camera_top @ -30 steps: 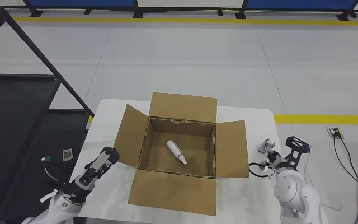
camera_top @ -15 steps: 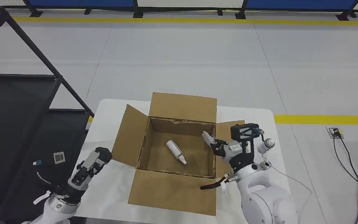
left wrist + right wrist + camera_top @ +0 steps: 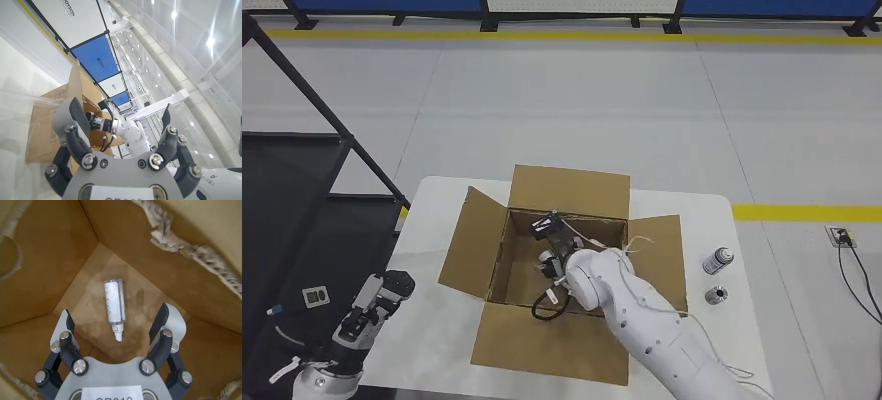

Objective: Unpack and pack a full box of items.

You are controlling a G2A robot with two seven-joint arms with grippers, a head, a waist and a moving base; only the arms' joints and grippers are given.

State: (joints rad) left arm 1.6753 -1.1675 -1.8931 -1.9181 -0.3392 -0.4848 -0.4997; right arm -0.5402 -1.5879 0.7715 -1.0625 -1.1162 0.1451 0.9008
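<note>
The small bottle point(image 3: 114, 306) lies flat on the floor of the box point(image 3: 47, 275). The right gripper point(image 3: 115, 313) hangs just above it, fingers wide open, one by each long side. The left gripper point(image 3: 122, 106) is far off, open too.

Table point(image 3: 432, 215): box point(image 3: 567, 190) (open), can point(image 3: 718, 261), smaller can point(image 3: 714, 295)

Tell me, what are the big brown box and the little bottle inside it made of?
The box looks like corrugated cardboard: matte brown, with ragged torn edges. The bottle seems plastic: glossy white body under a clear shell, white nozzle, though it could be glass.
</note>
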